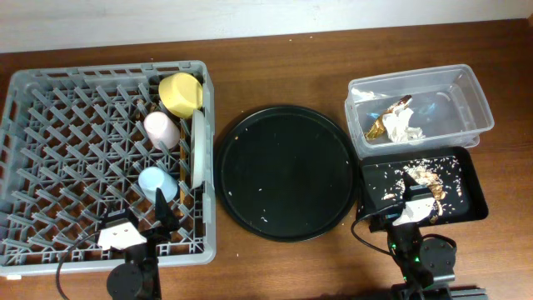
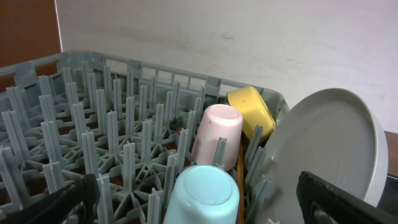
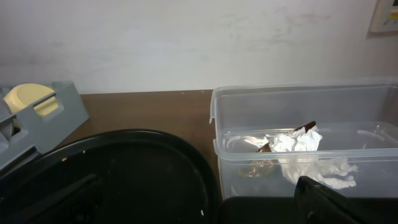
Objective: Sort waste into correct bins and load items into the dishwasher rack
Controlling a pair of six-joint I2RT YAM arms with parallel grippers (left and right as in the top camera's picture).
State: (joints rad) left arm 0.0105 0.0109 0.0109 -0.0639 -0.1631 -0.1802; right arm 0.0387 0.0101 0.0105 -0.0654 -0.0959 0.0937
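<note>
The grey dishwasher rack [image 1: 75,158] holds the yellow bowl [image 1: 181,93], pink cup [image 1: 160,129], blue cup [image 1: 156,183] and the pale plate [image 1: 199,150], which stands on edge. In the left wrist view a thin wooden chopstick [image 2: 239,171] lies between the cups and the plate [image 2: 329,149]. The clear tub [image 1: 466,92] holds the white napkin [image 1: 402,125] and the gold-brown wrapper [image 1: 379,127]. The shallow black tray [image 1: 470,179] holds food scraps [image 1: 425,177]. My left gripper [image 1: 137,218] is open and empty at the rack's near edge, just before the blue cup [image 2: 205,193]. My right gripper [image 1: 400,215] is open and empty at the shallow tray's near edge.
A big round black tray [image 1: 285,171] with a few crumbs lies between the rack and the bins. The right wrist view shows its rim [image 3: 124,168], the tub [image 3: 249,124] and the rack's corner [image 3: 56,118]. The table is brown wood, with a pale wall behind it.
</note>
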